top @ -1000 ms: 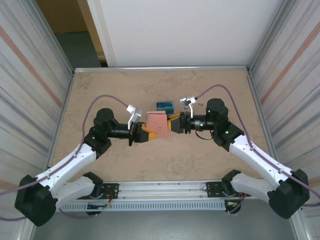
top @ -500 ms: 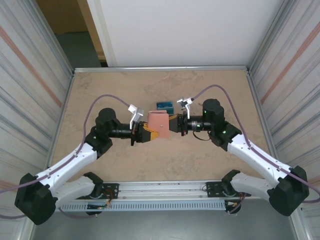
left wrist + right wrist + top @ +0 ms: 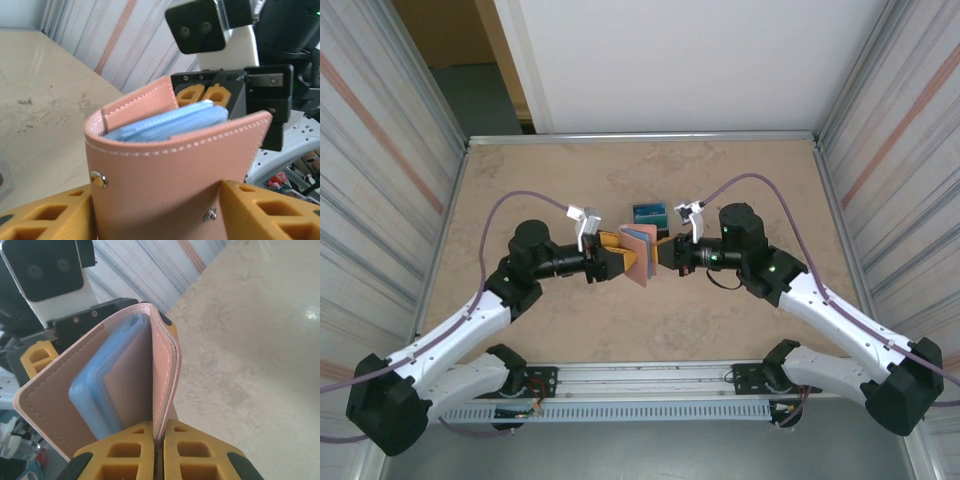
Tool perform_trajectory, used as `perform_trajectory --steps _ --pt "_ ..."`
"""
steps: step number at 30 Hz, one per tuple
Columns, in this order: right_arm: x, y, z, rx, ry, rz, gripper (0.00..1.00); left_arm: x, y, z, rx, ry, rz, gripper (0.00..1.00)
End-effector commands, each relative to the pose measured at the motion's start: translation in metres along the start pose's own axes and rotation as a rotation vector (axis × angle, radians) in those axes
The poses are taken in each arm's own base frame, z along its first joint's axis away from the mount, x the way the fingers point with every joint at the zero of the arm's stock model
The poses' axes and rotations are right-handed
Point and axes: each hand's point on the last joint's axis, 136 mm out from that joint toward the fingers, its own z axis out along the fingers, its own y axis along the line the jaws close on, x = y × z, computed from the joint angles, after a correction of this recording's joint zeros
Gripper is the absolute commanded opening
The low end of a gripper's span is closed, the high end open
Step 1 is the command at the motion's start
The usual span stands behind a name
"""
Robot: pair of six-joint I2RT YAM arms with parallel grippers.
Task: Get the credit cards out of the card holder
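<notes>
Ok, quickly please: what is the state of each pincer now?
Left pincer: open around the salmon-pink leather folding card holder.
Right pincer: shut on that holder's flap.

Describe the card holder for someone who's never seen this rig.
Look at the middle of the tan table, where the two arms' jaws meet. The card holder is up on edge between them: a salmon-pink folding wallet with white stitching and a light blue inside. The small stand of teal cards just behind it is dark, not pink.

Black-and-white arms (image 3: pixel 450 335), purple cables (image 3: pixel 525 194), yellow tool fingers (image 3: pixel 125 450).
</notes>
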Motion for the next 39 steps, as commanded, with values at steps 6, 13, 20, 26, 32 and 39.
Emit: perform_trajectory --steps 6,13,20,26,32,39 --pt "-0.027 -0.004 -0.007 0.101 -0.092 0.036 0.0 0.002 0.0 0.01 -0.018 0.011 -0.008 0.68" --pt "-0.023 -0.026 -0.002 0.185 -0.096 0.123 0.0 0.012 -0.001 0.029 -0.033 0.057 -0.006 0.69" --pt "-0.019 -0.041 -0.002 0.244 -0.106 0.184 0.0 0.024 0.003 0.043 -0.069 0.101 -0.012 0.82" --pt "-0.016 -0.05 -0.003 0.278 -0.113 0.211 0.0 0.031 0.006 0.049 -0.088 0.123 -0.021 0.98" --pt "-0.015 -0.055 -0.005 0.292 -0.124 0.228 0.0 0.033 0.011 0.05 -0.121 0.135 -0.031 0.87" --pt "-0.017 -0.055 -0.009 0.294 -0.138 0.228 0.0 0.033 0.015 0.046 -0.162 0.133 -0.034 0.82"
